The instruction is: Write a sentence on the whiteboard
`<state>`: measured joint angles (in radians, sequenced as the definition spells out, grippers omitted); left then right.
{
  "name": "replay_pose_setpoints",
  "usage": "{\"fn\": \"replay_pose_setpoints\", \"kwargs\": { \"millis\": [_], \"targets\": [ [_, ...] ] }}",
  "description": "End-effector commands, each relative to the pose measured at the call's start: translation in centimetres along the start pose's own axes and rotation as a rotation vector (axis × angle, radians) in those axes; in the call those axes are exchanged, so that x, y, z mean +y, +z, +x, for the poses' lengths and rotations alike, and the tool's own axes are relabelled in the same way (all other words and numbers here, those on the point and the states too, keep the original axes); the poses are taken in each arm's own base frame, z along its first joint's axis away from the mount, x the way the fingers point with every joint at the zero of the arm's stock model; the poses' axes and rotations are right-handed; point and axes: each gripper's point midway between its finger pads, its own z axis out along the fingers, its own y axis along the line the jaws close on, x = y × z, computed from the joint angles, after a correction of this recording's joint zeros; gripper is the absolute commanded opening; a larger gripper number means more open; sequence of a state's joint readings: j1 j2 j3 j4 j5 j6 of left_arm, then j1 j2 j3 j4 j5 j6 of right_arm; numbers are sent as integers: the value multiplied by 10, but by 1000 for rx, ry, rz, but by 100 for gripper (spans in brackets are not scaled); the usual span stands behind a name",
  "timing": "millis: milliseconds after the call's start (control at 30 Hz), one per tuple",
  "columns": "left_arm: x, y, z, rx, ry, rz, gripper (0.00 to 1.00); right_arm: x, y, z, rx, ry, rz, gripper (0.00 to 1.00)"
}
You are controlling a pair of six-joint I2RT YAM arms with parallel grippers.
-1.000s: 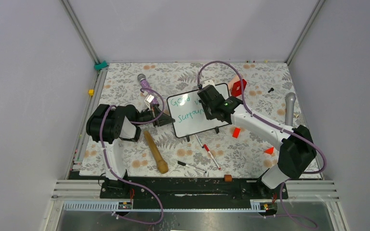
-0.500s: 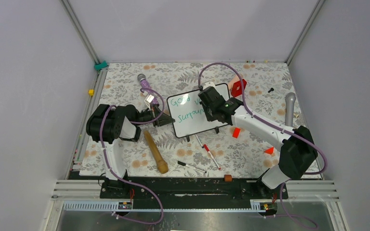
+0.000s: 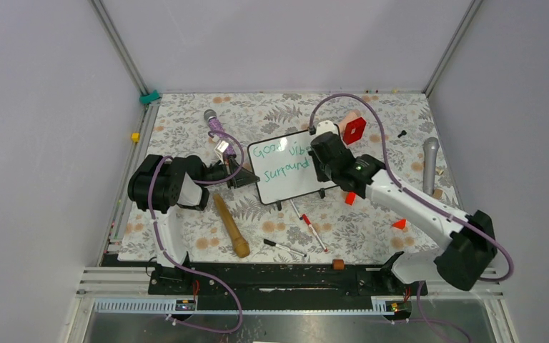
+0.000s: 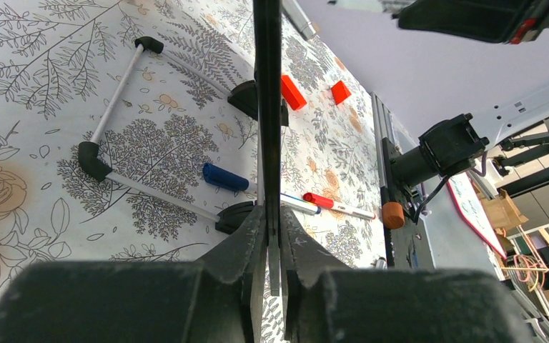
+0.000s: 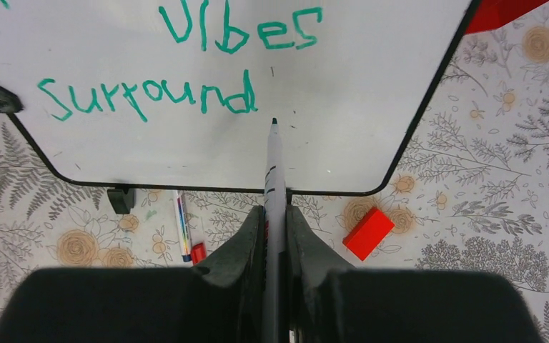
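Observation:
The whiteboard (image 3: 297, 184) stands tilted mid-table on its black feet. The sentence (image 3: 279, 161) is green and reads "Good vibes" over "Surround". The right wrist view shows the board (image 5: 357, 86) with "Vibes" and "Surround" (image 5: 146, 97). My left gripper (image 3: 246, 176) is shut on the board's left edge, seen edge-on in the left wrist view (image 4: 266, 107) between the jaws (image 4: 269, 214). My right gripper (image 3: 323, 161) (image 5: 274, 211) is shut on a marker (image 5: 274, 166). Its tip sits just right of and below the "d"; I cannot tell if it touches.
A wooden stick (image 3: 230, 226), a red-capped marker (image 3: 314, 229) and a black pen (image 3: 284, 247) lie in front of the board. Red blocks (image 3: 350, 197) (image 3: 399, 224), a red piece (image 3: 354, 129), a grey microphone (image 3: 429, 161) and a purple one (image 3: 212, 118) lie around.
My right arm has swung to the right, and the gripper with the marker has moved off the board's middle, uncovering "vibes" and the end of "Surround". The left gripper and the board have not moved.

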<state>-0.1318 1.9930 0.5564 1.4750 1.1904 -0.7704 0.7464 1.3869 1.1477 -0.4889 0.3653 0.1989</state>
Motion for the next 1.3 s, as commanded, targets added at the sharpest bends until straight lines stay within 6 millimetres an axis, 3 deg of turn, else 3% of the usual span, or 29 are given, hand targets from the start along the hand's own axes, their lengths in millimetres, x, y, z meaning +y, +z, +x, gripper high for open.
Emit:
{"fn": "replay_pose_setpoints", "kwargs": {
  "millis": [0,467,633,933,1100,1267],
  "targets": [
    [4,0,3,12,41,10,17,-14,-24,-24,-146,68,7,0],
    [1,-5,-10,-32,9,-24,55,-18,-43,-18,-179,95,-25,0],
    [-11,-11,-19,-72,98,-50,58,-19,-47,-17,-190,102,-31,0],
    [-18,-35,-34,-152,72,-117,65,-25,-62,-18,-227,126,-38,0],
    [-35,-44,-45,-184,51,-114,77,-24,-66,-15,-232,140,-53,0],
    [-52,-53,-55,-238,26,-128,82,-17,-67,-14,-219,155,-93,0]
  ]
}}
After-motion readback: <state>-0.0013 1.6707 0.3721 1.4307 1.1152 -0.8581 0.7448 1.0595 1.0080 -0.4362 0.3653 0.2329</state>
